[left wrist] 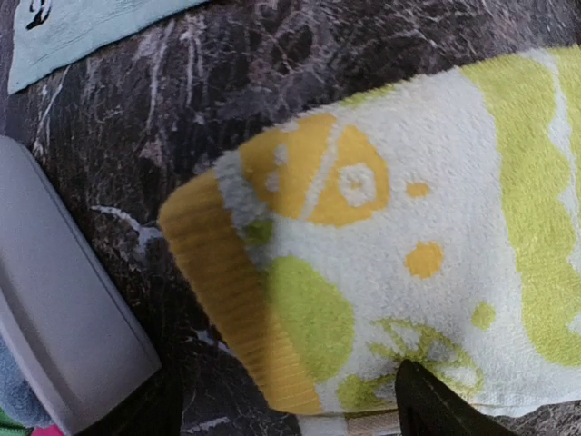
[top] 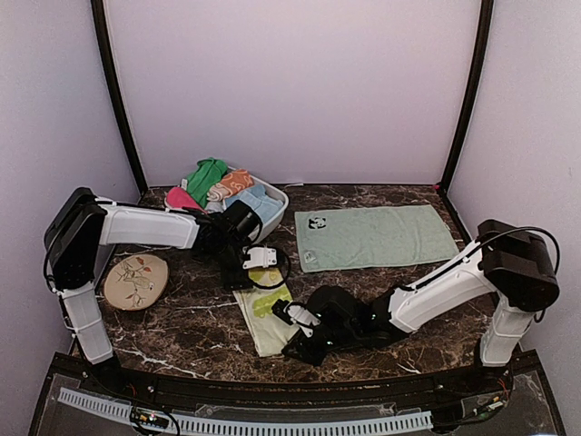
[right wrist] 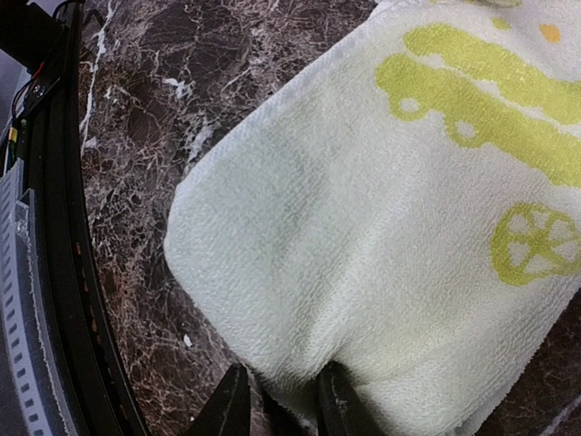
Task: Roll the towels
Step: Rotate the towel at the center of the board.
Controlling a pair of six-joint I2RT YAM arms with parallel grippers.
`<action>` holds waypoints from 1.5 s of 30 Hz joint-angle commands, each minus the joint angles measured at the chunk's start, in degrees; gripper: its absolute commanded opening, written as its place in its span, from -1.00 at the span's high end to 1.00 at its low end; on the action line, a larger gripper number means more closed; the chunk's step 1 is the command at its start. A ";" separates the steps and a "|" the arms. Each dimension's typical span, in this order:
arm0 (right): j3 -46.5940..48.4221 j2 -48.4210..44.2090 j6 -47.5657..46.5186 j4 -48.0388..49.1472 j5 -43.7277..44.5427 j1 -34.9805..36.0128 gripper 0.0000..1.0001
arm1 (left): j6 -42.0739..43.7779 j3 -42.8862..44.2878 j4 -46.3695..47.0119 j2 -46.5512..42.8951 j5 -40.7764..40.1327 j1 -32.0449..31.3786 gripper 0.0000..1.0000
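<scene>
The right gripper (right wrist: 281, 404) is part open at the near edge of the yellow-lime towel (right wrist: 363, 227), with cloth between its fingers (right wrist: 334, 400). The left gripper (left wrist: 286, 409) stands apart. One finger is over the orange-banded far end of the same towel, the other is over bare table (left wrist: 300, 64), and nothing is held by it. The towel is laid flat on the dark marble, lengthwise between the two arms and near the front edge. The mint towel (top: 372, 236) is spread farther back to the right, well apart, and more towels are piled in the basket (top: 280, 202) at the back.

The step in hand is judged to be the start of the roll from the near end. It would be done best if the near edge were lifted only slightly, turned over onto the cloth and kept square to the towel's length — otherwise the roll may be skewed. The far end should be steadied by the left gripper so the towel is not dragged.

The right arm is stretched low from the right, with its wrist close to the table. The left arm is extended from the left, bent at the elbow, with its wrist hung over the far end.
</scene>
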 commanded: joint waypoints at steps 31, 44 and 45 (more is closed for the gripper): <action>-8.39 -26.11 -20.52 -6.09 41.01 -2.68 -0.98 | -4.99 -18.70 11.14 -14.81 11.11 7.09 -0.56; -8.63 -15.00 -13.46 0.21 27.19 1.30 -0.48 | -1.77 -12.98 18.48 -4.63 -1.73 1.66 -0.49; -8.11 -13.86 -13.13 0.22 27.02 2.06 -0.45 | -1.40 -11.69 18.93 -3.79 -2.77 1.61 -0.49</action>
